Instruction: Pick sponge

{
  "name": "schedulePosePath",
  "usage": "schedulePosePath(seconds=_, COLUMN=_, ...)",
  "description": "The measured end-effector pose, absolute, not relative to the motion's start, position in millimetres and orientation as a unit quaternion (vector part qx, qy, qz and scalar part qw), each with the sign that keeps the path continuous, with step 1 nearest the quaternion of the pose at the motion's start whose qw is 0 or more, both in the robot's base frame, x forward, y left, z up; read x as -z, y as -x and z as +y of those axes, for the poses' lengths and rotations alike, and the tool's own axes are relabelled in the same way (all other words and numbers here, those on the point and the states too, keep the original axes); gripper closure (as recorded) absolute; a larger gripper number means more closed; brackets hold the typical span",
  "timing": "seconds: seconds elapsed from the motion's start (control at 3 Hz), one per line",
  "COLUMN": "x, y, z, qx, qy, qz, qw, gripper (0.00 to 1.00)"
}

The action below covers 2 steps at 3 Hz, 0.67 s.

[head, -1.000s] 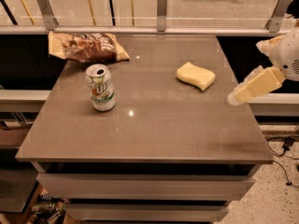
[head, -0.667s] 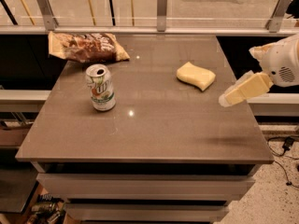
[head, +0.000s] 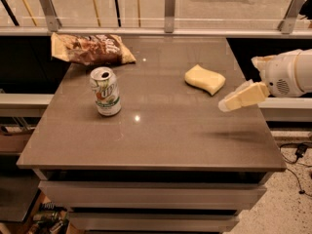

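The bench top is smooth and glossy, the sponge matt foam, the soda can shiny metal, the snack bag crinkled and glossy. The gripper, over the bench's right edge near the sponge, looks like smooth plastic.

Just one cam here, up high off the near edge of the counter, looking down and across it toward the back rail. Medium range, whole top fits. The end effector pokes in from the right, over the counter's right side.
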<state>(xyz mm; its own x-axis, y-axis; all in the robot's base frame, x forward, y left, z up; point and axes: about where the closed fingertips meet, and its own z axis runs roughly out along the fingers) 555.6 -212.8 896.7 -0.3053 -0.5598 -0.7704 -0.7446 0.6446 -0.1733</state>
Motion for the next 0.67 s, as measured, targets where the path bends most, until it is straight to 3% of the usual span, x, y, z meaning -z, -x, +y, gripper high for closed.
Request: schedulePosePath(seconds=0.67, x=-875.0, y=-592.7, z=-216.3, qx=-0.157, qy=0.391, qz=0.781, qw=0.461, gripper=0.00)
